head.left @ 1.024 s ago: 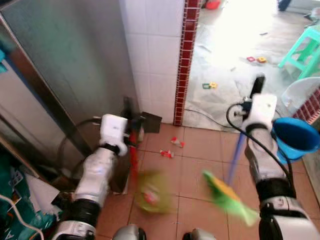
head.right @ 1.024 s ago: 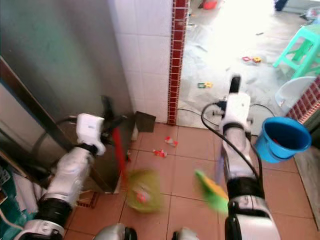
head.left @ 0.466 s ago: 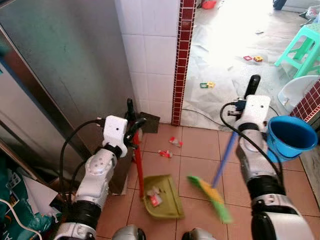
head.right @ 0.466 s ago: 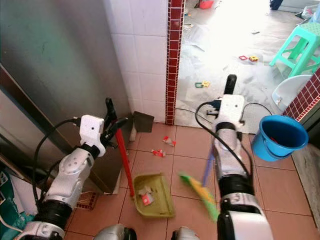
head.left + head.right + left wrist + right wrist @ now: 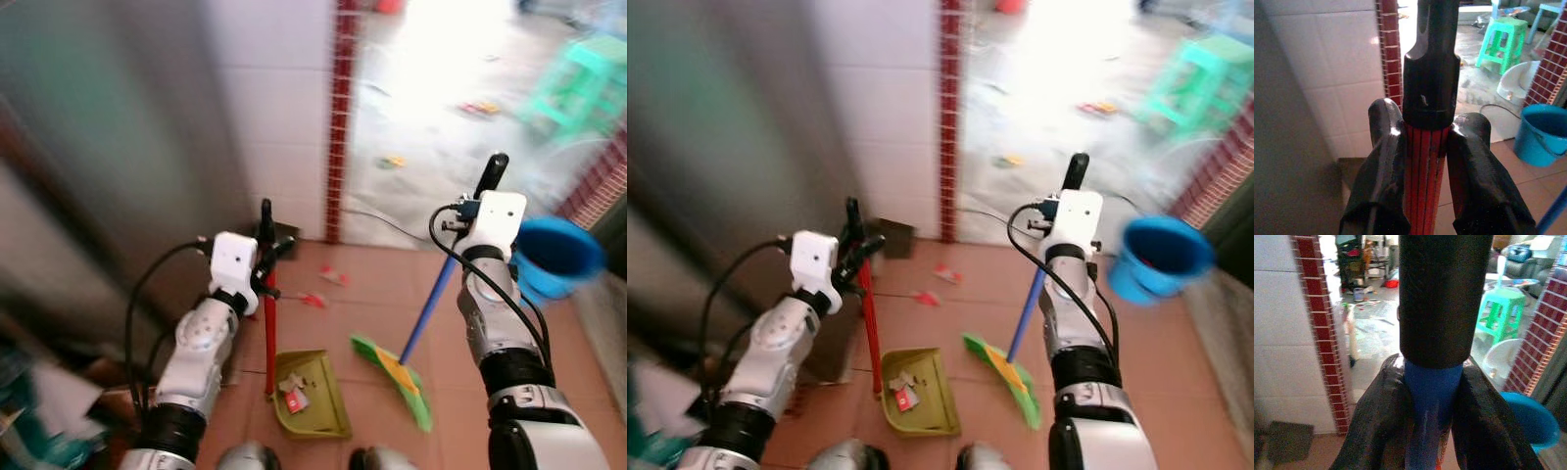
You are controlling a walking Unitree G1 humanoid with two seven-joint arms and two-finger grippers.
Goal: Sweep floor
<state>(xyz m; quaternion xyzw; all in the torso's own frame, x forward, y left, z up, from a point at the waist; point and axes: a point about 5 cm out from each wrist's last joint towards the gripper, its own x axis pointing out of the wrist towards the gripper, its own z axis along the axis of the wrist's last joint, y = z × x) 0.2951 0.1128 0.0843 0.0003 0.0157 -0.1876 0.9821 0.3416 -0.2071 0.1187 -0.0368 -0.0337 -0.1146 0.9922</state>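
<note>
While the head views are smeared by motion, the tool layout reads clearly. Left end effector (image 5: 263,257) is clenched around the red ribbed dustpan handle (image 5: 269,333), just under its black cap; the left wrist view shows both fingers (image 5: 1378,196) pressed to the shaft. Held upright this way, the olive-green plastic dustpan (image 5: 312,397) sits flat on the terracotta tile floor (image 5: 451,372), directly below that end effector, mouth turned toward the broom.

Right end effector (image 5: 478,211) grasps the blue broom handle (image 5: 423,315) just below its black grip; the right wrist view confirms fingers (image 5: 1376,426) closed on it. The shaft slants down and inward from this end effector, which puts the green-and-yellow broom head (image 5: 394,377) on the floor just beside the pan's open side. Judged: a stance for pushing debris into the pan.

Counts: one dustpan, one broom. At least two scraps lie in the pan, one red-and-white (image 5: 294,399); blur prevents a firmer count. Two loose red-and-white scraps (image 5: 331,277) remain on the tiles beyond the left end effector, unswept. One blue plastic bucket (image 5: 554,257) stands near the right end effector, on its outer side. One green plastic stool (image 5: 578,83) and a few small bright bits lie well beyond, on the pale floor past the red brick pillar (image 5: 340,117).
</note>
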